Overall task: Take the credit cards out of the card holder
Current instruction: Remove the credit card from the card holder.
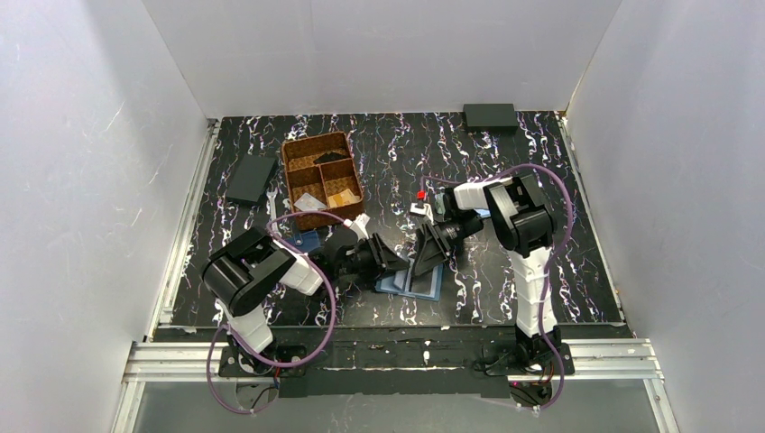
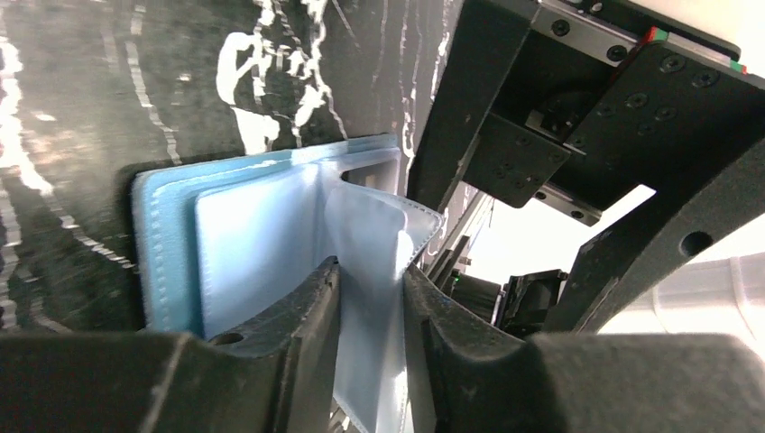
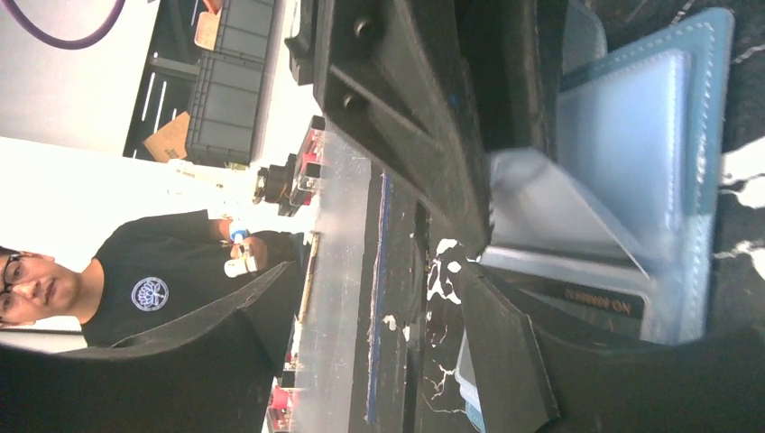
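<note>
The card holder point(image 1: 424, 287) lies open on the table between the two arms, steel-blue outside with clear pale pockets inside. My left gripper point(image 1: 394, 257) is closing on one clear pocket leaf point(image 2: 370, 234) of the holder point(image 2: 167, 244), which stands up off the page below. My right gripper point(image 1: 431, 255) is open wide, one finger point(image 3: 505, 352) on the holder's point(image 3: 704, 135) near side, the other off it. A dark card with gold lettering point(image 3: 591, 300) shows in a pocket. No whitish credit card shows clearly; the pale pockets hide their contents.
A brown compartment tray point(image 1: 290, 158) stands at the back left, a black wallet point(image 1: 251, 178) left of it. A black box point(image 1: 490, 115) lies at the far edge. A navy wallet point(image 1: 307, 240) lies by the left arm. A small white and red object point(image 1: 420, 200) sits near the right wrist.
</note>
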You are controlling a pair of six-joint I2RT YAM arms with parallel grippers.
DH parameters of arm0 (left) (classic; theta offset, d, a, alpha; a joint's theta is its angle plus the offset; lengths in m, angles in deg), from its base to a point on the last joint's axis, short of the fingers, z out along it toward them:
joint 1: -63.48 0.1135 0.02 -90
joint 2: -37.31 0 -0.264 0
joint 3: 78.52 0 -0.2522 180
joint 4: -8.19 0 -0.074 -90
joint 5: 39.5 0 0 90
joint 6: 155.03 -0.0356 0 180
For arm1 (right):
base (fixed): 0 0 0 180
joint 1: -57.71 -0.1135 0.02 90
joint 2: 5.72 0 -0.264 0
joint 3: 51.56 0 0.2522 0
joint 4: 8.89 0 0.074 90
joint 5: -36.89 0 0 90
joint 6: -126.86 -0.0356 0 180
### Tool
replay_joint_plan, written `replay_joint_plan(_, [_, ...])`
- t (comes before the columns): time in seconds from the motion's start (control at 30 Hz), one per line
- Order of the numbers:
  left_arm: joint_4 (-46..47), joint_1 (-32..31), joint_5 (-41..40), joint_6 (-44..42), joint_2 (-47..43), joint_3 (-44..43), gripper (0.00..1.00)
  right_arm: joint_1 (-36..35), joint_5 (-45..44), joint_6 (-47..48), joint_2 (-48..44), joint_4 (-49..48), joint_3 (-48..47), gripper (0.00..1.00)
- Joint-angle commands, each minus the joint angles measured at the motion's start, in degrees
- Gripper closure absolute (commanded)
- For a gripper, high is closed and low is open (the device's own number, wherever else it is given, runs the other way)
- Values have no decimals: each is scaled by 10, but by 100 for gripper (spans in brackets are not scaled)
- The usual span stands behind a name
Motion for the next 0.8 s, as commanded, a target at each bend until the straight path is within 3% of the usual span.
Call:
replay_joint_plan(0.0, [-20, 19, 3, -14, -31, 16, 75, 25, -14, 5, 2, 15, -13, 25])
replay_joint_plan(0.17, [-23, 29, 18, -25, -33, 19, 77, 37, -45, 2, -28, 15, -12, 23])
replay_joint_plan(0.23, [-36, 31, 24, -39, -43, 16, 72, 39, -66, -23, -49, -1, -12, 22])
replay_joint_plan(0.33, [-95, 32, 25, -73, -68, 5, 62, 44, -119, -168, -111, -129, 12, 21])
replay_joint_plan(0.47, [-155, 35, 29, -107, -98, -5, 61, 43, -243, -377, -242, -373, 87, 14])
replay_joint_plan(0.63, [-162, 39, 68, -115, -79, -21, 69, 44, -267, -367, -323, -394, 103, 11])
replay_joint_plan(0.7, [-162, 39, 76, -115, -71, -25, 77, 44, -265, -359, -336, -384, 111, 11])
replay_joint_plan(0.77, [-162, 39, 79, -116, -68, -25, 92, 44, -266, -349, -348, -372, 117, 11])
